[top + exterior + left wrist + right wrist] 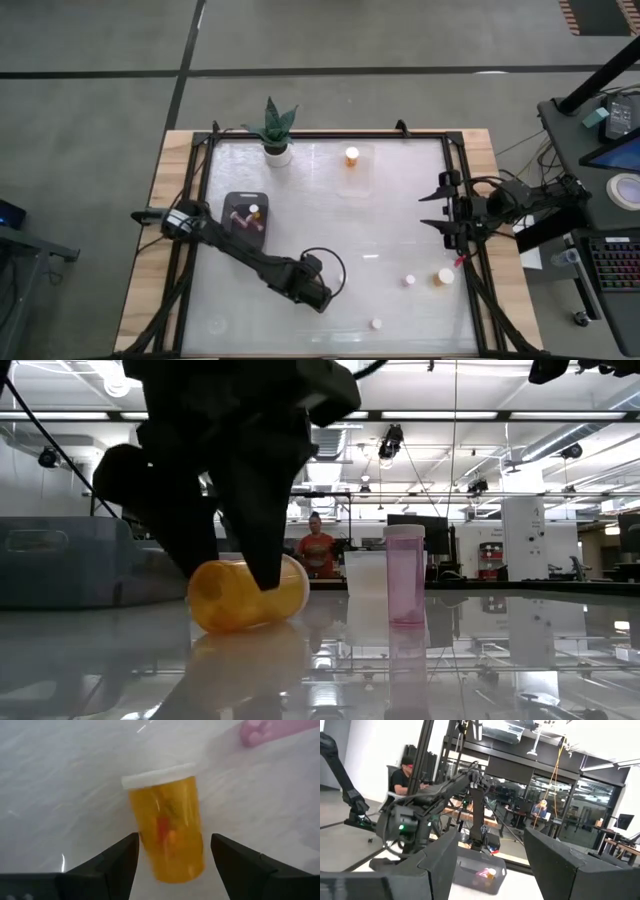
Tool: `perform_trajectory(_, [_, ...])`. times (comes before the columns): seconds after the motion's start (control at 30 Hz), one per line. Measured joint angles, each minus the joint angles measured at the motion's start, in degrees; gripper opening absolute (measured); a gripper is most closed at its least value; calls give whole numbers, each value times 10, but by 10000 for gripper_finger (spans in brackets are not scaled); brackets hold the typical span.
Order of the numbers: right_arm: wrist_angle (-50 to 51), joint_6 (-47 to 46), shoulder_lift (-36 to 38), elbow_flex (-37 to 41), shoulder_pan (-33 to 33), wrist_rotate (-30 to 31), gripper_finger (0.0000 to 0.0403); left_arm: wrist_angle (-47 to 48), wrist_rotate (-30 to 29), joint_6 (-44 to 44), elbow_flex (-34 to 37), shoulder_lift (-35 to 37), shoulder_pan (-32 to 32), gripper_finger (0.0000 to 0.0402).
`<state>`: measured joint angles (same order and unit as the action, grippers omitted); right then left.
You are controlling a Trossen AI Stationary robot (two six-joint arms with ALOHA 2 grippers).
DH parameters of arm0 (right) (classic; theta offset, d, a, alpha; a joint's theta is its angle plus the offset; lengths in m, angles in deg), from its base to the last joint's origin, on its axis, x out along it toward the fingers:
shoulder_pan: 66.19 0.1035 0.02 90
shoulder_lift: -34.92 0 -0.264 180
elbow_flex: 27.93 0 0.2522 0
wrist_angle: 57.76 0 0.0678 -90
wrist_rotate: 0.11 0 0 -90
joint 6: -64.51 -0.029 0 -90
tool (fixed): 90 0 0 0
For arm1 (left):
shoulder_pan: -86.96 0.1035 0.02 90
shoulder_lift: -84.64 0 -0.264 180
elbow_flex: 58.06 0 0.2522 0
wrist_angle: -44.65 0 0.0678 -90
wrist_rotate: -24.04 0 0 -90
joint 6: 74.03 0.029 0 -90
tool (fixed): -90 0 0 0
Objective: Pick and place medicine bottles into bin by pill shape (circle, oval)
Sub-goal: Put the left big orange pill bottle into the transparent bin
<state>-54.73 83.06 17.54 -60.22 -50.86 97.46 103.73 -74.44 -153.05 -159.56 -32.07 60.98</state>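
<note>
My left gripper is low over the table's near middle, open. Its fingers stand on either side of an orange bottle that lies on its side on the table, its white cap pointing away from the wrist. The bottle also shows in the low view; in the high view the gripper hides it. A dark bin at the left holds a few bottles. A clear tray at the far middle holds one orange bottle. My right gripper waits open at the table's right edge.
Three more bottles stand at the near right: a pinkish one, an orange one and one nearer the front edge. A white pot with a green plant stands at the far left. A person is in the room behind.
</note>
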Motion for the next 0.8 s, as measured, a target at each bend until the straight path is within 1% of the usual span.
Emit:
perform_trajectory(0.23, [-2, 0, 0, 0, 0, 0, 219, -8, -8, 13, 0, -12, -3, 231])
perform_trajectory(0.3, [-2, 1, 0, 0, 0, 0, 219, -9, -9, 14, 0, -12, -3, 223])
perform_trajectory(0.37, [-2, 1, 0, 0, 0, 0, 219, -8, -9, 16, 0, -12, -3, 208])
perform_trajectory(0.53, [-2, 1, 0, 0, 0, 0, 219, -9, -9, 31, 0, -12, -3, 156])
perform_trajectory(0.6, [-2, 1, 0, 0, 0, 0, 219, -9, -9, 36, 0, -12, -3, 143])
perform_trajectory(0.73, [-2, 1, 0, 0, 0, 0, 219, -7, -15, 70, -1, -9, -3, 143])
perform_trajectory(0.8, [-2, 0, 0, 0, 0, 0, 219, -8, -35, 104, -1, 0, -3, 147])
